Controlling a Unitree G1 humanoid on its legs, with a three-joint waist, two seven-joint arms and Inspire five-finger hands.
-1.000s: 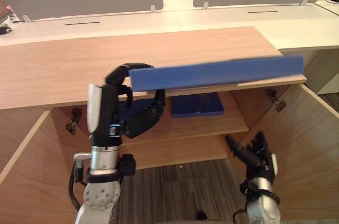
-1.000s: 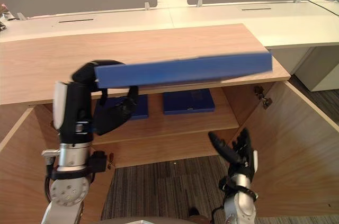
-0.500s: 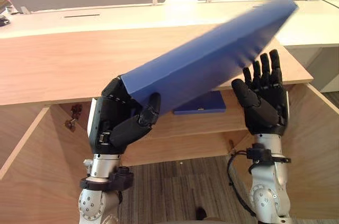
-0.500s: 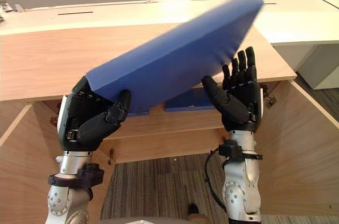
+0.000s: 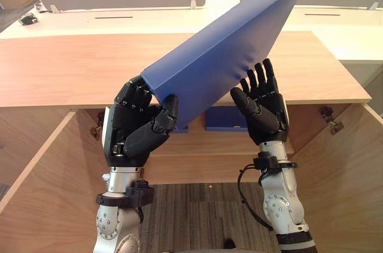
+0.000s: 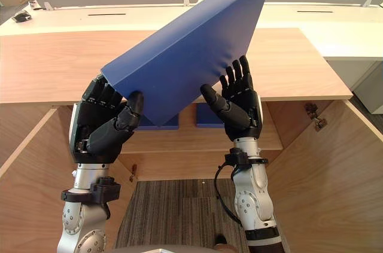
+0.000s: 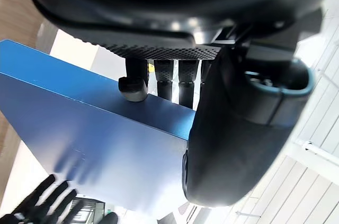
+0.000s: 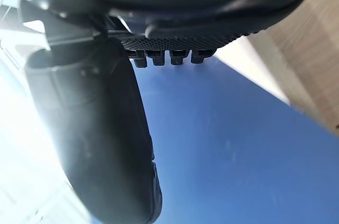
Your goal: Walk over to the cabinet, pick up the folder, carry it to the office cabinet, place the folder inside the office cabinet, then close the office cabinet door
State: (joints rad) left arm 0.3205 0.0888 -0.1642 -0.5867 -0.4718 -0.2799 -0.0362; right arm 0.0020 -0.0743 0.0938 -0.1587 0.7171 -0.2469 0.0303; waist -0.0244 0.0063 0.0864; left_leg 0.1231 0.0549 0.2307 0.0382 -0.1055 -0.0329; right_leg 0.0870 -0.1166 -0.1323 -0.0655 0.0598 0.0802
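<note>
Blue folder (image 5: 221, 49) aslant above wooden cabinet (image 5: 72, 67); more folders (image 5: 224, 121) inside

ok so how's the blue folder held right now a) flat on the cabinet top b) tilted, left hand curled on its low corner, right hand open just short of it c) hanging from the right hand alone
b: the folder slants upward, left hand curled round its lower corner, right hand open just short of its face
</note>
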